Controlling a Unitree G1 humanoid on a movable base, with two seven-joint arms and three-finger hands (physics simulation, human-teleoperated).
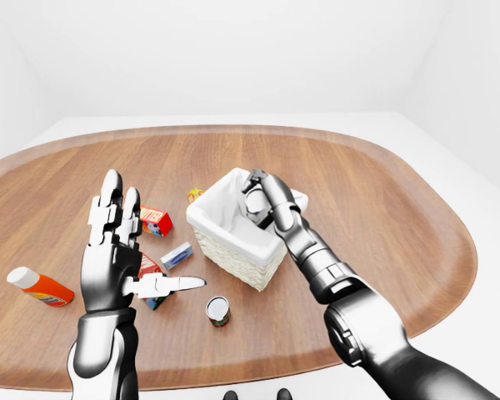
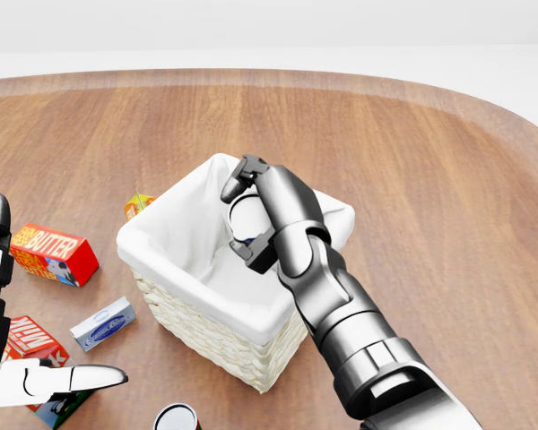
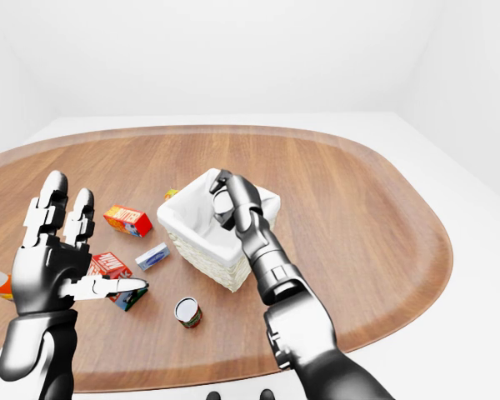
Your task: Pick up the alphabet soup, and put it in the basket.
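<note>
Hovering inside basket rim, right hand curled, grasp unclear, left hand spread.

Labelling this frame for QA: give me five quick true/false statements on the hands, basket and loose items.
1. The right hand is over the basket. True.
2. The left hand grips the small can. False: its fingers are spread open, and the can stands alone on the table.
3. The butter box lies inside the basket. False: it lies on the table, left of the basket in the head view.
4. The basket has a white liner. True.
5. The orange bottle stands upright. False: it lies on its side near the table's left edge in the left-eye view.
</note>
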